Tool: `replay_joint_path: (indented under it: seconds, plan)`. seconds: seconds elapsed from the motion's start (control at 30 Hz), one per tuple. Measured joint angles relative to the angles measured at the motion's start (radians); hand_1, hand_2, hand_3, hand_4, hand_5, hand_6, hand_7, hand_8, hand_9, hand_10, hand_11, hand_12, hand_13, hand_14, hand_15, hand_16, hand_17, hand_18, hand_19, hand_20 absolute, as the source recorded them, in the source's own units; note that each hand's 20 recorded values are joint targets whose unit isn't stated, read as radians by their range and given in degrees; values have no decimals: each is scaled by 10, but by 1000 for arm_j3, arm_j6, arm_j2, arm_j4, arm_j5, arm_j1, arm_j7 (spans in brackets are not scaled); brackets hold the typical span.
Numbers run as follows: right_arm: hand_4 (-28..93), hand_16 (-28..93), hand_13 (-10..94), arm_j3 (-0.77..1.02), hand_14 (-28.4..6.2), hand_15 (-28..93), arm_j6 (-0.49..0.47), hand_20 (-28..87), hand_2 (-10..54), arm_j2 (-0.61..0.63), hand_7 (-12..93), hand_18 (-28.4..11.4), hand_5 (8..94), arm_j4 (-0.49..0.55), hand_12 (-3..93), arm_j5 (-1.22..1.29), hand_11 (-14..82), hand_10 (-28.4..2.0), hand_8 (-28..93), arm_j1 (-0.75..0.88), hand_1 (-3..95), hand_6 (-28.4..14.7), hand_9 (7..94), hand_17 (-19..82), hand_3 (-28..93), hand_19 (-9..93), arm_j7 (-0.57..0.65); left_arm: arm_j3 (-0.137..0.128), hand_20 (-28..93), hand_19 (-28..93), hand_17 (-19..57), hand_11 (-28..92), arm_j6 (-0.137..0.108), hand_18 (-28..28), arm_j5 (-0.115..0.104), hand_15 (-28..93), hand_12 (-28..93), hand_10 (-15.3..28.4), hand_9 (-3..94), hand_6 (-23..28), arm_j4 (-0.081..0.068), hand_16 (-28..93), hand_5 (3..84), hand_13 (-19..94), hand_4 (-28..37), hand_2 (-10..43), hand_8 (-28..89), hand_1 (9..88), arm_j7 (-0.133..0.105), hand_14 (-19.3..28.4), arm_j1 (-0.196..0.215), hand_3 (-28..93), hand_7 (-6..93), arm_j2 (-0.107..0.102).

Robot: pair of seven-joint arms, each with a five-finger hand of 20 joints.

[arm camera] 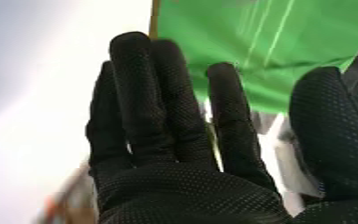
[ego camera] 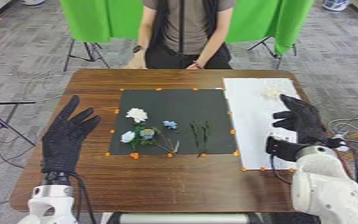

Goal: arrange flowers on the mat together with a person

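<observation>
A grey carpet floor (ego camera: 15,75) runs round the table, with loose cables along the left and right edges of the frame. The brown wooden table (ego camera: 167,185) takes up the middle and lower part of the head view. A green curtain (ego camera: 95,22) hangs across the top on black stands (ego camera: 90,52), and a black tripod (ego camera: 5,105) stands at the left edge.

On the table, a dark mat (ego camera: 202,102) lies at the centre and a long white sheet (ego camera: 251,125) lies to its right, both with orange marks (ego camera: 135,155) along their edges.

The left hand (ego camera: 62,145) is at the left of the frame, open, its fingers straight. The right hand (ego camera: 304,120) is at the right, beside and partly over the white sheet; the wrist view shows it open, fingers extended and thumb apart.

A flower cluster (ego camera: 147,134), white and blue, lies at the mat's lower left, a white flower (ego camera: 136,114) just above it. Green stems (ego camera: 199,132) lie right of centre. A cream flower (ego camera: 271,92) is on the sheet's upper part, and a small blue flower (ego camera: 169,124) near the mat's middle.
</observation>
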State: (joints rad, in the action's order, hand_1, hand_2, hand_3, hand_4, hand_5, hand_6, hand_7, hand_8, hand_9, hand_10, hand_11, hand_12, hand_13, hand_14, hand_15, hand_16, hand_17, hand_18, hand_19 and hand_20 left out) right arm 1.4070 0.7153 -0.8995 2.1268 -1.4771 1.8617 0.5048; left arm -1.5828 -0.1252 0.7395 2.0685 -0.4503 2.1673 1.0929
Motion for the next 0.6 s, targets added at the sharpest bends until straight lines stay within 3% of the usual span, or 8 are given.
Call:
replay_joint_path:
  seconds: [0.1, 0.2, 0.43, 0.6]
  plan:
    - [-241, 105, 583, -167, -150, 672, 138, 236, 52, 96, 160, -222, 505, -97, 175, -153, 358, -174, -136, -151, 269, -3, 642, 176, 744, 684, 145, 5, -27, 641, -31, 214, -7, 257, -6, 434, 106, 176, 372, 49, 6, -67, 325, 304, -283, 86, -92, 217, -13, 234, 3, 749, 110, -12]
    - [-241, 106, 591, -277, -146, 676, 149, 233, 37, 146, 159, -226, 505, -194, 174, -287, 362, -172, -138, -291, 289, -3, 649, 183, 748, 694, 286, 9, -29, 642, -31, 214, -13, 257, -10, 434, 106, 176, 371, 49, 10, -67, 325, 304, -283, 87, -93, 217, -25, 234, 4, 748, 111, -22]
    - [-245, 109, 592, -395, -147, 675, -141, 220, 9, 181, 143, -234, 476, -369, 170, -517, 351, -176, -132, -554, 310, 0, 635, 189, 749, 709, 588, 17, -33, 645, -31, 216, -27, 257, -24, 435, 107, 177, 371, 50, 17, -68, 324, 304, -283, 87, -93, 218, -52, 234, 4, 749, 111, -40]
    - [-248, 102, 576, -524, -152, 655, -273, 202, 0, 204, 140, -246, 462, -496, 161, -431, 320, -180, -129, -742, 316, 5, 615, 180, 744, 697, 612, 26, -35, 646, -31, 217, -35, 257, -35, 436, 107, 176, 371, 50, 20, -68, 324, 303, -283, 87, -93, 219, -70, 234, 5, 748, 112, -52]
